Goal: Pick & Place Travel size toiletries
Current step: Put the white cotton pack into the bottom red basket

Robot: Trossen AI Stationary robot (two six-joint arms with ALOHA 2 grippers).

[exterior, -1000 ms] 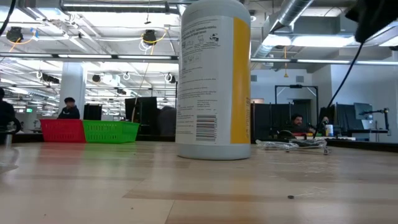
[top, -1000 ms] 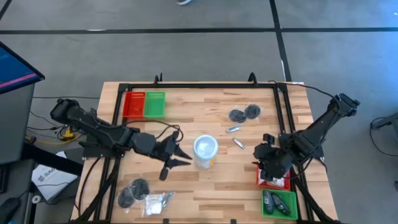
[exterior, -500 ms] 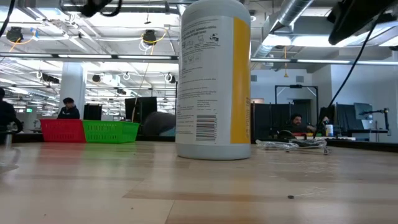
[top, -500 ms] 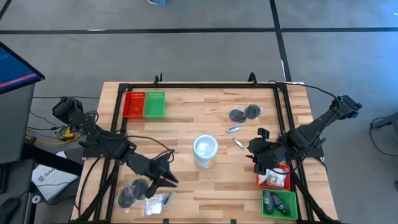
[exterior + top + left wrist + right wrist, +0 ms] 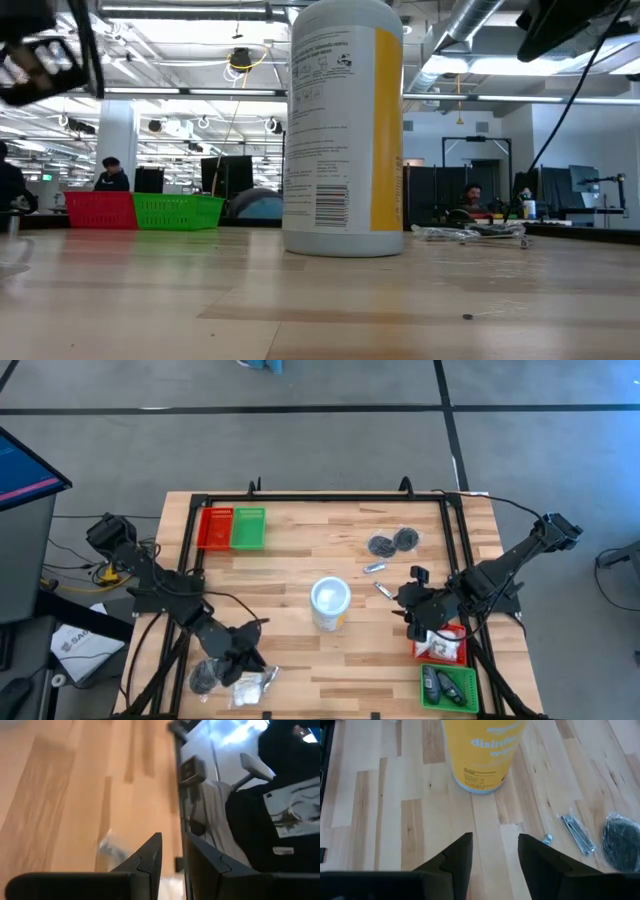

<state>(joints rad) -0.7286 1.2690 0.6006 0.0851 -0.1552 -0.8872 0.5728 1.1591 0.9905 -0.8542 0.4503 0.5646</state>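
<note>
Showing: a two-arm pick-and-place of travel toiletries, seen from above, table height and both wrists.
Table (image 5: 300, 565): wooden top; all items are borne on it.
Left arm: extended to the near left corner; the left gripper (image 5: 243, 662) is placed over the dark discs (image 5: 212, 668) and white sachets (image 5: 250, 685) lying there. In the left wrist view its fingers (image 5: 150, 857) are seen slightly apart, with nothing between them.
Right arm: held at the right side; the right gripper (image 5: 412, 603) is poised just near of a slim tube (image 5: 384, 590). In the right wrist view the fingers (image 5: 457, 855) are parted and empty.
Step in hand: judged to be the approach to a pick by each arm; no item is yet gripped.
Next move: a descent and closure on one small item is called for; thin, flat pieces may slip.
Wipes canister (image 5: 330, 600): white with yellow label, upright at centre; not a task item.
Far trays (image 5: 232, 528): red and green, side by side at far left; no contents are seen.
Near right trays (image 5: 448, 686): green with dark items; the red one (image 5: 440, 647) with white sachets.
Far right items (image 5: 392, 543): two dark discs, another tube (image 5: 375, 568) just near of them.
</note>
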